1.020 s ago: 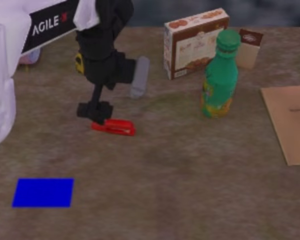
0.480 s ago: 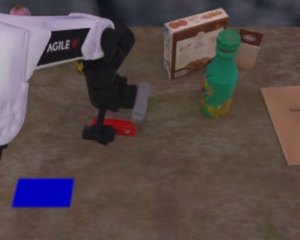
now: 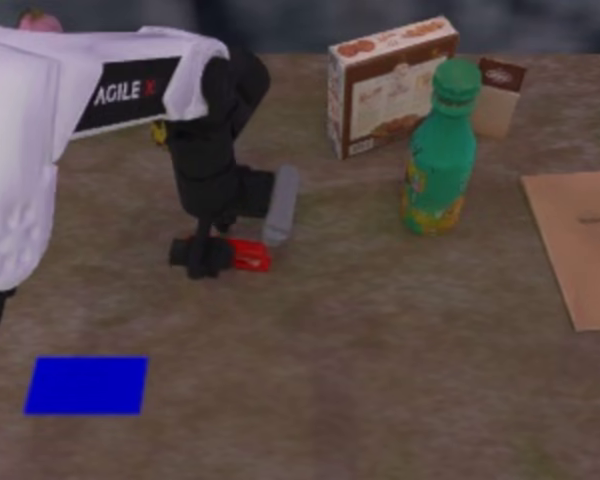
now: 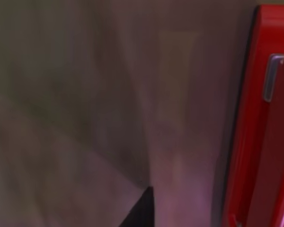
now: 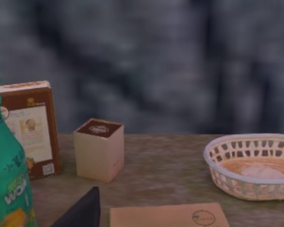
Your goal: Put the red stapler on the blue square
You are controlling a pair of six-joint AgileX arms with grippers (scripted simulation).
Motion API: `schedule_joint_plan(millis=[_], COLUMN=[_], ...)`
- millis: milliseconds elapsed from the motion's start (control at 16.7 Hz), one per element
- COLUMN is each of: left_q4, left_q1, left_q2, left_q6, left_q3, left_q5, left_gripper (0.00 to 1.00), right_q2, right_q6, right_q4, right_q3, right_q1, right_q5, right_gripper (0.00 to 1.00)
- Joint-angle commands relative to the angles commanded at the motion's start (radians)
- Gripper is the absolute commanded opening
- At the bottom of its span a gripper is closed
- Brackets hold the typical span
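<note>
Left arm: extended over the left-centre of the table [image 3: 340, 340], its pincer [image 3: 202, 256] low over the left end of the red stapler [image 3: 248, 254]. Against the frame half a second earlier, the pincer has shifted slightly right and far, and now covers more of the stapler; only the stapler's right end shows in the top view. A second earlier the pincer stood at the stapler's far-left end with nearly the whole red body exposed. The stapler itself has not moved.

Pincer state: the top view does not resolve the fingers, and the left wrist view shows only one dark fingertip [image 4: 141, 213] apart from the red body [image 4: 262, 142]. Whether it is released, clenched or grasping cannot be told.

Red stapler: lying flat on the table, left of centre, well apart from the blue square [image 3: 86, 385], which sits near the left near corner, uncovered.

Right arm: not visible in the top view; its wrist camera looks across the far right of the table.

Other items, unchanged: green bottle [image 3: 440, 150], cereal box [image 3: 390, 85], small carton [image 3: 498, 97], tan paper sheet [image 3: 580, 245], white basket [image 5: 251, 165].
</note>
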Motion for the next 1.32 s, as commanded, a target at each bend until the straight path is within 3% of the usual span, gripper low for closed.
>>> schedule_joint_plan(millis=[360, 960, 1320], left_q4=[0.0, -0.003, -0.209], left_q1=[0.0, 0.001, 0.013], left_q2=[0.0, -0.002, -0.049], left_q6=[0.0, 0.001, 0.001], left_q3=[0.0, 0.003, 0.154], left_q5=[0.0, 0.0, -0.004], left_gripper=[0.02, 0.0, 0.0], right_q2=[0.0, 0.0, 0.0], right_q6=[0.0, 0.0, 0.0], right_q4=[0.0, 0.0, 0.0], right_q3=[0.0, 0.0, 0.0], right_q1=[0.0, 0.0, 0.0], right_q5=[0.0, 0.0, 0.0], right_gripper=[1.0, 1.0, 1.0])
